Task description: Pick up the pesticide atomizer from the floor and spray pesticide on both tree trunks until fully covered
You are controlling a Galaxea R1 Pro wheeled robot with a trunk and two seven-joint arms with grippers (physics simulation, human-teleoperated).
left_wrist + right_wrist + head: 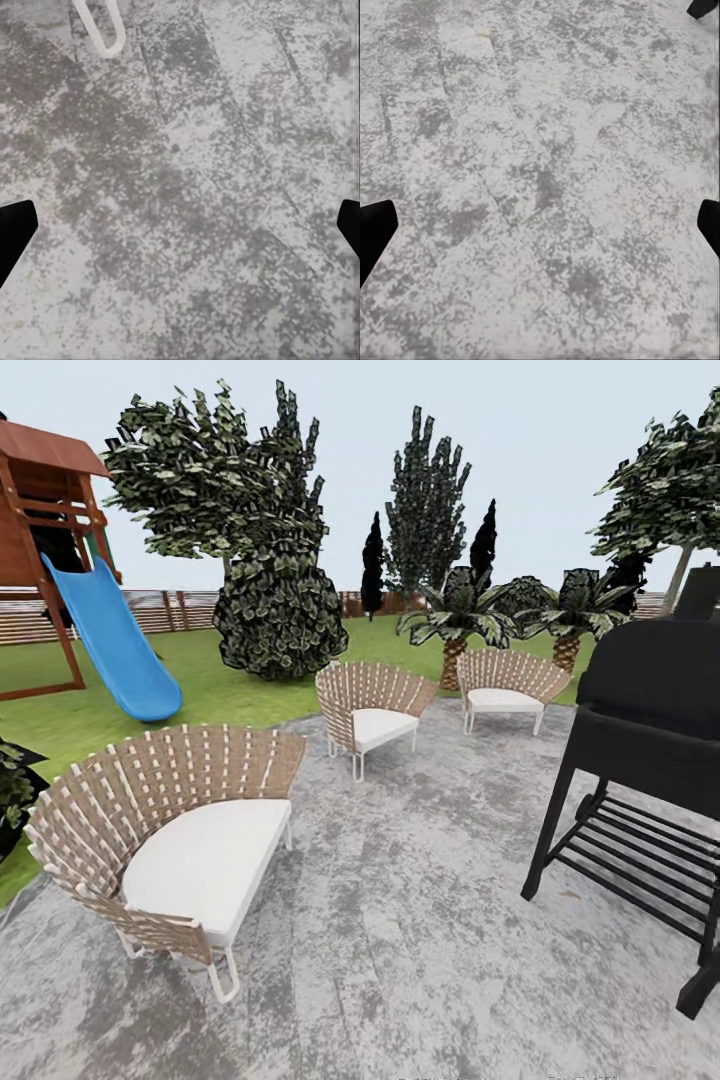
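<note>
The pesticide atomizer is out of view. Beyond the grey stone patio lies the garden lawn. One broad-crowned tree stands at the far left, its trunk mostly hidden behind a round bush. A second tree stands at the far right, with its leaning tree trunk showing above the grill. My left gripper hangs open over bare paving, its black fingertips wide apart. My right gripper is likewise open above mottled stone, with nothing between its fingertips.
Three wicker chairs with white cushions stand on the patio, the nearest at front left. A black grill blocks the right side. Palm plants, dark columnar trees, a blue slide and slat fence lie beyond. A white chair leg shows in the left wrist view.
</note>
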